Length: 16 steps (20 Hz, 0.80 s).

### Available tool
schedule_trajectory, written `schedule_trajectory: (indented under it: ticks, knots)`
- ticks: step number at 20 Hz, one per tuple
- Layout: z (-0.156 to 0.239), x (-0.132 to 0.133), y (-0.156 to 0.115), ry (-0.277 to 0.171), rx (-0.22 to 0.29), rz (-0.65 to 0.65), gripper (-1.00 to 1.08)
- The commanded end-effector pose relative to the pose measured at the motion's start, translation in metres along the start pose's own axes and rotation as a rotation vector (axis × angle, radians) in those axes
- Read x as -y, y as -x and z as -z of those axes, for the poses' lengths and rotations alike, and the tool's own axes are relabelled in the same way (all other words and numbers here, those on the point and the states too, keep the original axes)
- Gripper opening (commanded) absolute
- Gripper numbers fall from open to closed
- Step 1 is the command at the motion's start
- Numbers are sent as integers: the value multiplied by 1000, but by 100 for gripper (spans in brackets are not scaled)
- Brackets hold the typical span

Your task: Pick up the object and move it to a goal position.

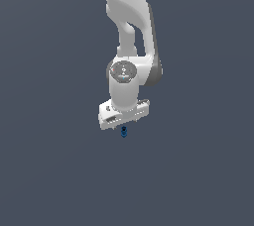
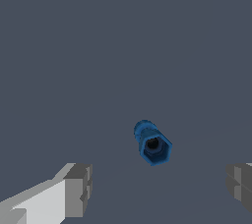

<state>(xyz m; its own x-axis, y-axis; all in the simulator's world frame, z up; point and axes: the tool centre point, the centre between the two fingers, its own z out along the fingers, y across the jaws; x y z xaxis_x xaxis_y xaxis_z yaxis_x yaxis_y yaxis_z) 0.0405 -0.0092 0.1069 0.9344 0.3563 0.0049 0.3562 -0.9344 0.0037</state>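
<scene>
The object [image 1: 124, 131] is a tiny blue knobbly cylinder with darker bands, seen just below the white hand in the exterior view. In the wrist view the object [image 2: 151, 142] lies end-on, showing a hexagonal end with a dark hole. My gripper [image 2: 158, 188] is open, its two grey fingertips [image 2: 78, 190] wide apart, one on each side of the object and not touching it. In the exterior view the gripper [image 1: 124, 124] hangs straight above the object, and its fingers are too small to make out.
The white arm [image 1: 130, 31] comes down from the top middle of the exterior view. A plain dark grey ground [image 1: 49, 170] fills the rest of both views.
</scene>
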Motion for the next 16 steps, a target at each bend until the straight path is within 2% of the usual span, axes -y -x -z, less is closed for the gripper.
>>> schedule_trajectory:
  ticks: [1,11,16]
  knots:
    - [-7,-3,-1,-2,2,25,100]
    - [-17,-6,-1,-4,5,42,100]
    - [-37,-6,-1,-4,5,44,100]
